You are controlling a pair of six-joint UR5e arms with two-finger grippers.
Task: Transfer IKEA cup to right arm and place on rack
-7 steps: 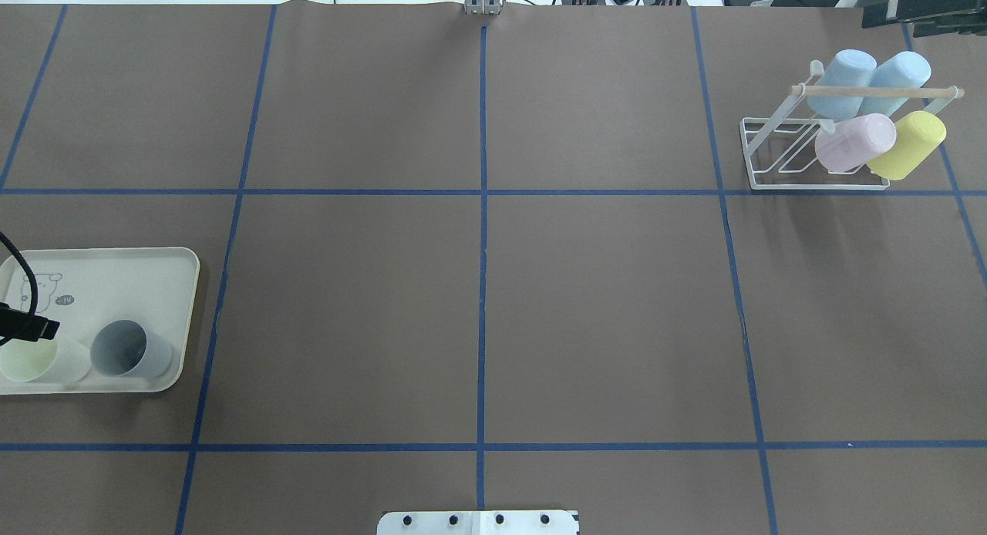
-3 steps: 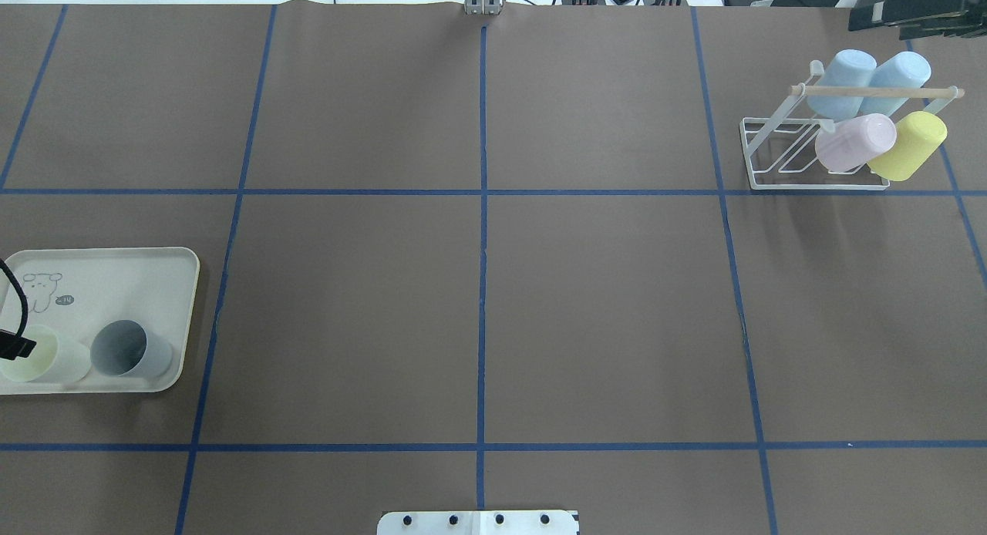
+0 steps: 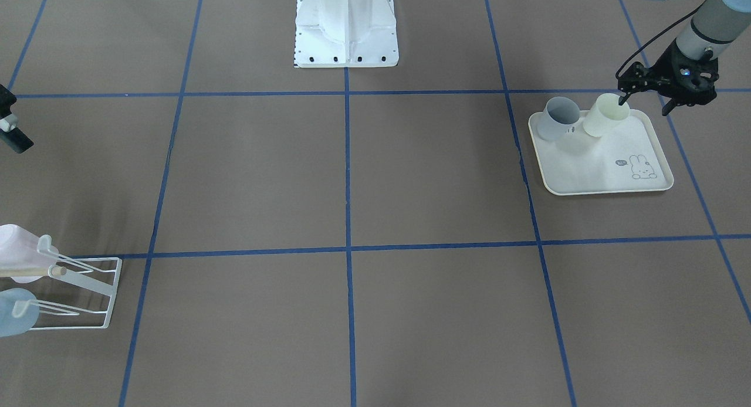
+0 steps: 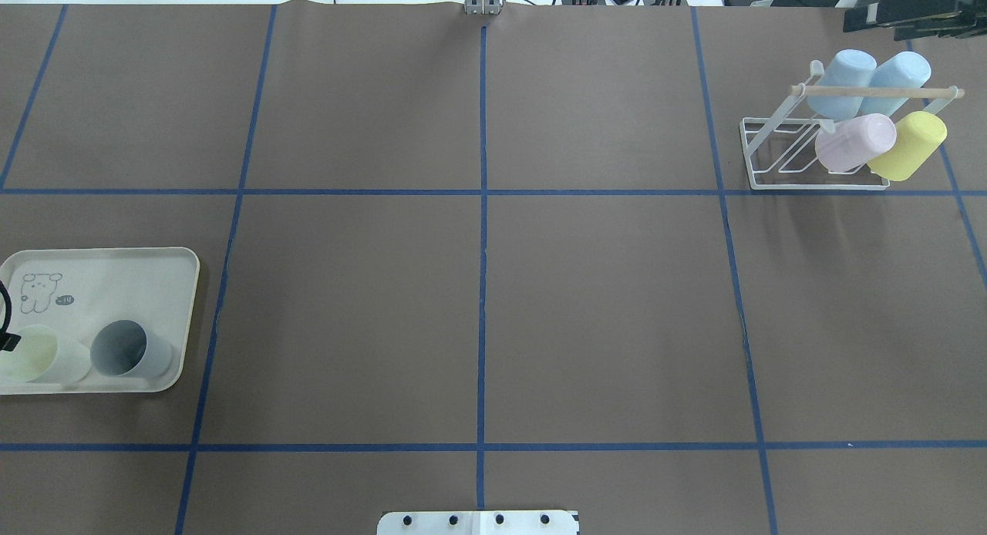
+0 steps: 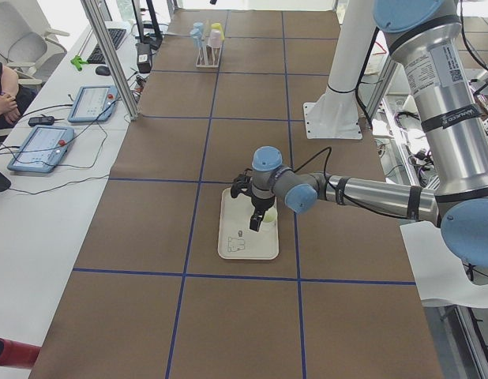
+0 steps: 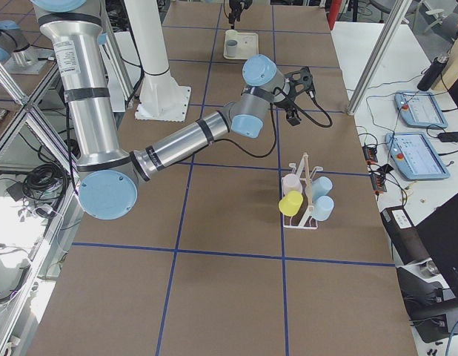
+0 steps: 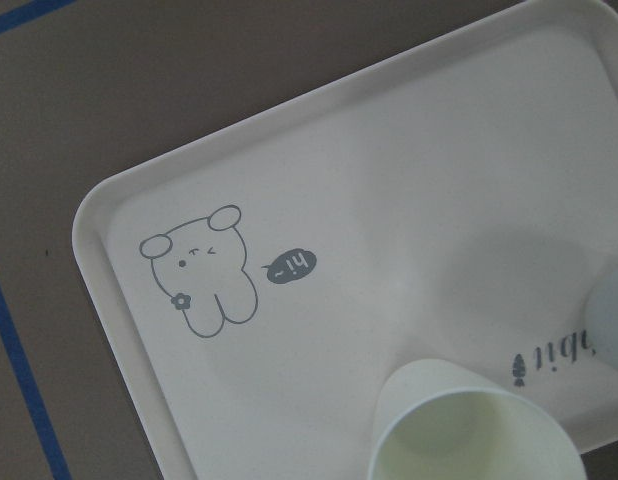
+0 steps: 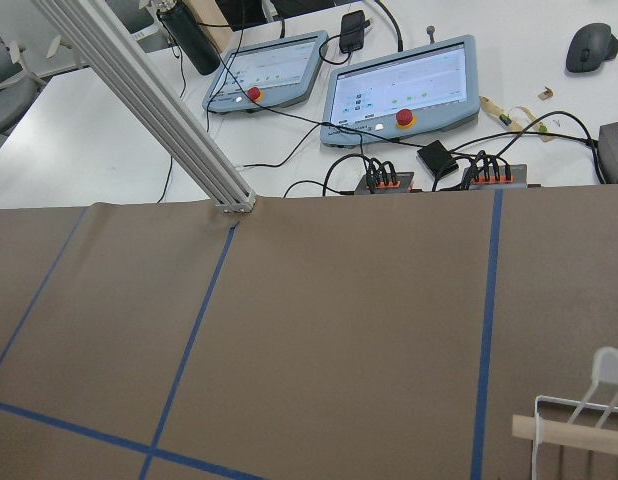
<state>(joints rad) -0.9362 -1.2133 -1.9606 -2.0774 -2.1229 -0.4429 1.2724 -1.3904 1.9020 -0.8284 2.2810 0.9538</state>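
The left gripper (image 3: 645, 104) hangs over the tray's robot-side end, jaws spread wide and holding nothing. One fingertip (image 3: 623, 97) sits right at the rim of the pale cream IKEA cup (image 3: 604, 118); I can't make out whether it touches the rim or dips inside. That cup stands mouth up on the tray (image 3: 598, 166), in the corner away from the table's middle, at the opposite end from the little rabbit drawing (image 3: 642, 168). Just beside it on the tray, on the side facing the table's middle, stands a grey cup (image 3: 557, 121), also mouth up. Whether the two touch I can't say.

From the tray, the brown table cover (image 4: 601, 304) with its blue tape lines stretches across to the rack (image 4: 817, 186), well apart at the other end. The robot's white pedestal (image 3: 346, 26) stands at the near edge between them. On the rack's half farther from the tray hang two blue cups (image 4: 842, 82), a pink cup (image 4: 854, 142) and a yellow cup (image 4: 908, 146), bottoms up. The right gripper (image 6: 297, 87) hovers high near the rack, far from the tray; its jaws stand wide open. Beyond it, control tablets (image 8: 409, 90) lie on the operators' desk.
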